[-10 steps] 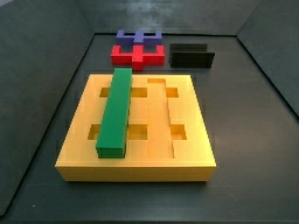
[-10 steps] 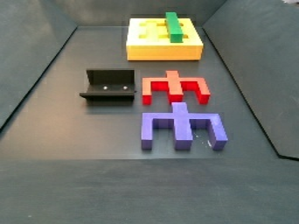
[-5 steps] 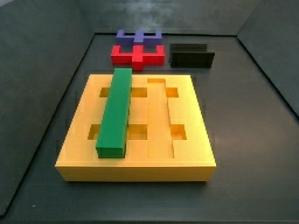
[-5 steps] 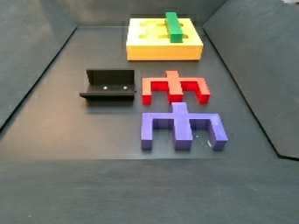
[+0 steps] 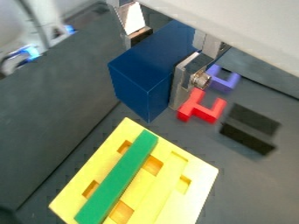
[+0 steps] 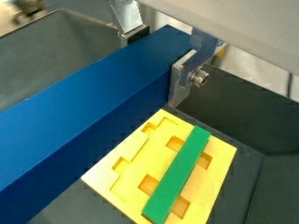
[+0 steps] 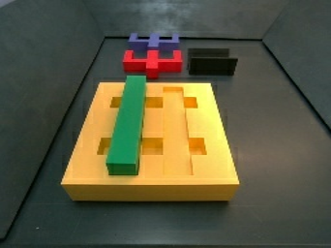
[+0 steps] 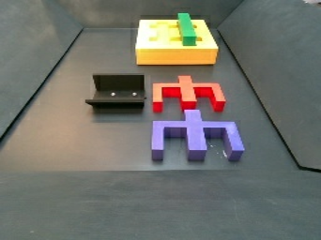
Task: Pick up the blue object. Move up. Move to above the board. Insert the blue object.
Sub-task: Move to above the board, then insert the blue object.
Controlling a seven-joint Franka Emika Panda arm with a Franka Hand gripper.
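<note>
My gripper [image 5: 160, 51] is shut on the blue object [image 5: 152, 74], a long royal-blue bar that also fills much of a wrist view [image 6: 93, 114]. A silver finger [image 6: 184, 74] presses each long side. I hold it high above the floor. The yellow board [image 5: 201, 177] lies below, also in a wrist view [image 6: 117, 166], with a green bar [image 5: 122, 175] in one groove. Both side views show the board [image 7: 149, 187] [image 8: 175, 56] and the green bar [image 7: 128, 121] [image 8: 186, 28]. The gripper and blue object are out of both side views.
A red notched block [image 7: 151, 62] [image 8: 189, 92], a purple-blue notched block [image 7: 155, 42] [image 8: 194, 136] and the dark fixture [image 7: 214, 62] [image 8: 115, 92] stand on the floor beyond the board's end. Dark walls enclose the floor.
</note>
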